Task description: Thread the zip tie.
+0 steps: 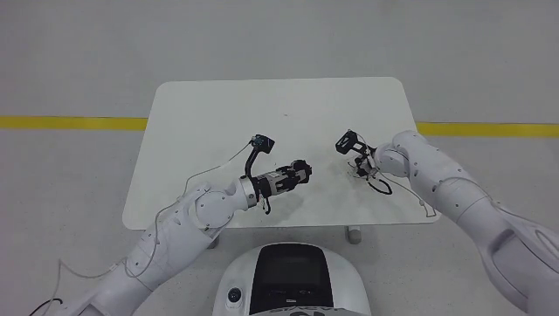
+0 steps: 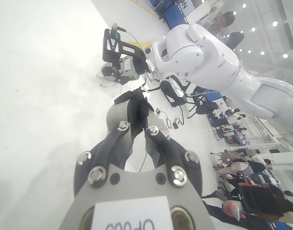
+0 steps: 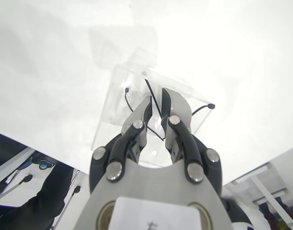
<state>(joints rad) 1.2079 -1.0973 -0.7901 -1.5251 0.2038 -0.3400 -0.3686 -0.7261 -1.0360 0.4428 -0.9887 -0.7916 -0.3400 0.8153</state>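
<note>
Remotely, I saw my right gripper (image 3: pixel 156 94) slightly spread around a black zip tie (image 3: pixel 149 87) in the clear box (image 3: pixel 108 101) on the table (image 1: pixel 262 115). My left gripper (image 2: pixel 137 96) was pressed together nearby.

Thin black zip tie (image 3: pixel 148 89), straight, slanted, inside clear box (image 3: pixel 105 111)

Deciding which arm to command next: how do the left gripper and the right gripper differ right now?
The left gripper has its fingers pressed together; the right gripper has them apart, with a black zip tie running between. The right gripper is down at the clear box; the left gripper is over bare table, apart from the box. Both are above the table's robot-side half.
</note>
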